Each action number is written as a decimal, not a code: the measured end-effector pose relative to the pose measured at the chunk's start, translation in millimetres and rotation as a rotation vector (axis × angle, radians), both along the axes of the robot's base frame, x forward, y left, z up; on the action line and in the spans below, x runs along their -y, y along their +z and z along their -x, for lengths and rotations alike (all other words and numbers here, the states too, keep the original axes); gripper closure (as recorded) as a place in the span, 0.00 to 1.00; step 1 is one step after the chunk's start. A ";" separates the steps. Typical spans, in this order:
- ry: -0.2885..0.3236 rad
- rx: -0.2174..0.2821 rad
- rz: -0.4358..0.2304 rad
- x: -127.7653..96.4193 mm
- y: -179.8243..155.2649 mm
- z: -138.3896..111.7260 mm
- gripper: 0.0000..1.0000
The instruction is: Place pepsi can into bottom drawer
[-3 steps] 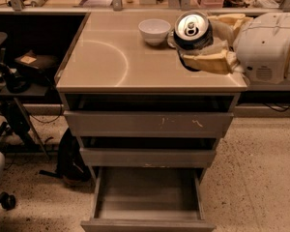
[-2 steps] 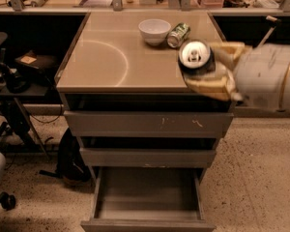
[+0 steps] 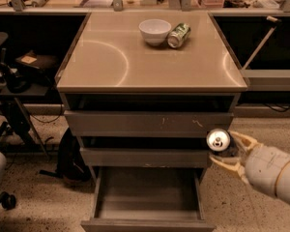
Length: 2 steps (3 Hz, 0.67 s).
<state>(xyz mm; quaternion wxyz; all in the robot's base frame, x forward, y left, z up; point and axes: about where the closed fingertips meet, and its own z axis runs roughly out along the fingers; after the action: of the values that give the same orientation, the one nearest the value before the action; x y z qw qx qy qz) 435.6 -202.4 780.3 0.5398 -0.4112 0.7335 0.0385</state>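
My gripper [image 3: 227, 151] is low at the right, in front of the cabinet's right edge, level with the middle drawer. Its tan fingers [image 3: 243, 140] are shut on the pepsi can [image 3: 218, 140], of which only the silver top and a dark side show. The bottom drawer [image 3: 147, 222] is pulled open below and to the left of the can; its inside looks empty.
On the cabinet top [image 3: 106, 66] stand a white bowl [image 3: 155, 31] and a green can [image 3: 178, 35] lying on its side. The two upper drawers [image 3: 150, 123] are slightly open. A bag [image 3: 72, 158] and chair parts stand on the floor at left.
My gripper has carried the can from above the cabinet top down over the right front edge to the height of the middle drawer. The green can is now uncovered.
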 end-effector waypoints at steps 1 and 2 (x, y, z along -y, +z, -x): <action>-0.107 -0.088 0.047 41.8 -75.9 13.6 1.00; -0.128 -0.088 0.056 48.6 -78.3 13.1 1.00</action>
<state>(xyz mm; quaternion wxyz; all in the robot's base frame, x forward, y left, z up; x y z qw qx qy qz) 422.4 -251.0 702.0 0.4968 -0.3764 0.7820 0.0012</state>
